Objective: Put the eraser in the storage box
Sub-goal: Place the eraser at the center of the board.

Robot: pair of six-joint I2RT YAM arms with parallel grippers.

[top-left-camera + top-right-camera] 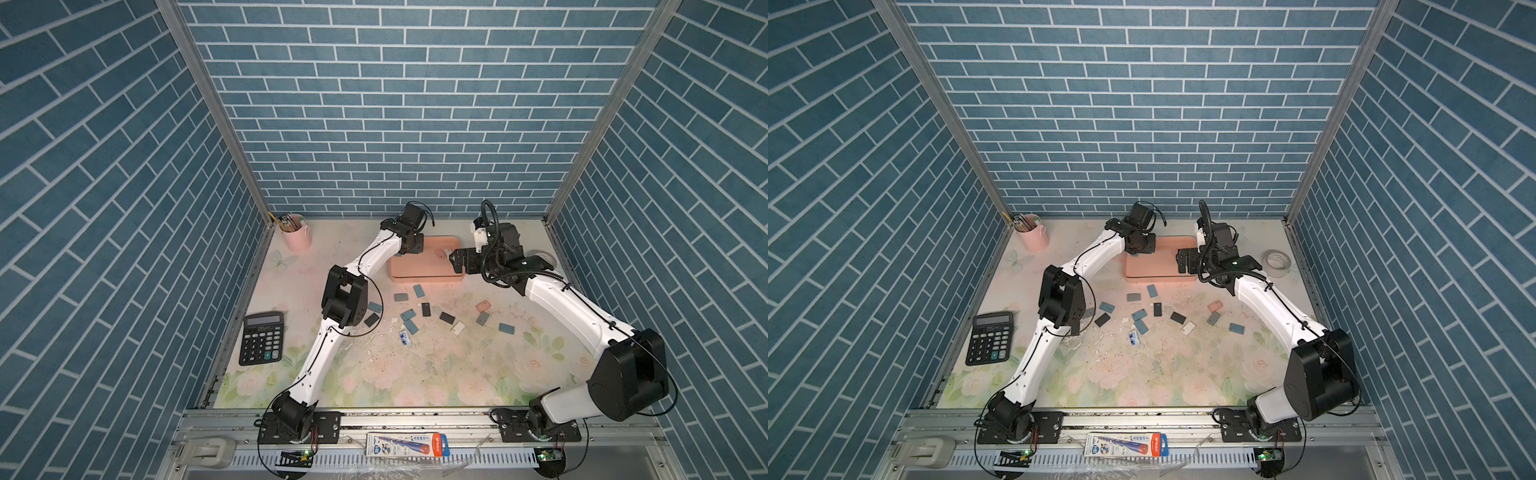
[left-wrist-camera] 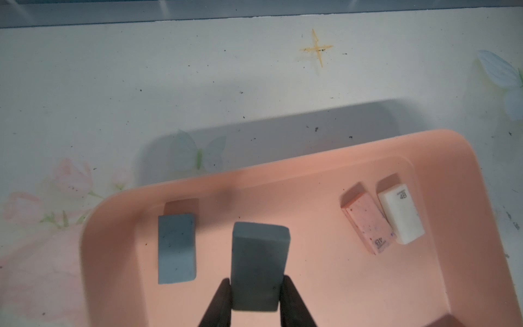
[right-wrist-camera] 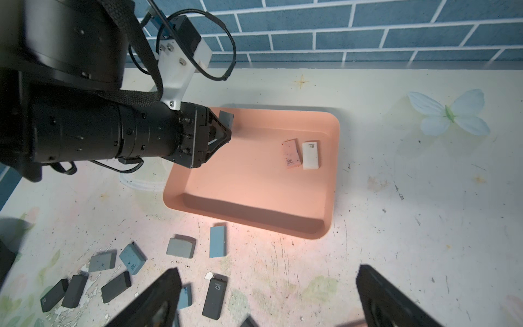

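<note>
My left gripper [image 2: 256, 280] is shut on a dark blue-grey eraser [image 2: 259, 266], held by its long sides just above the floor of the salmon-pink storage box [image 2: 311, 283]. On the box floor lie a lighter blue eraser [image 2: 177, 249], a speckled pink one [image 2: 368, 223] and a white one [image 2: 400, 213]. In both top views the left gripper [image 1: 411, 247] is over the left end of the storage box [image 1: 415, 270]. The right wrist view shows the held eraser [image 3: 226, 119] near the box's far left corner. My right gripper [image 3: 268, 294] is open and empty, hovering by the box's right end [image 1: 455, 262].
Several loose erasers, blue, grey, black, pink and white, lie scattered on the floral mat in front of the box [image 1: 417, 291], one black one [image 3: 215, 295] near my right fingers. A calculator [image 1: 262, 338] lies at the left, a pink pencil cup [image 1: 296, 237] at the back left, a tape roll [image 1: 1278, 262] at the back right.
</note>
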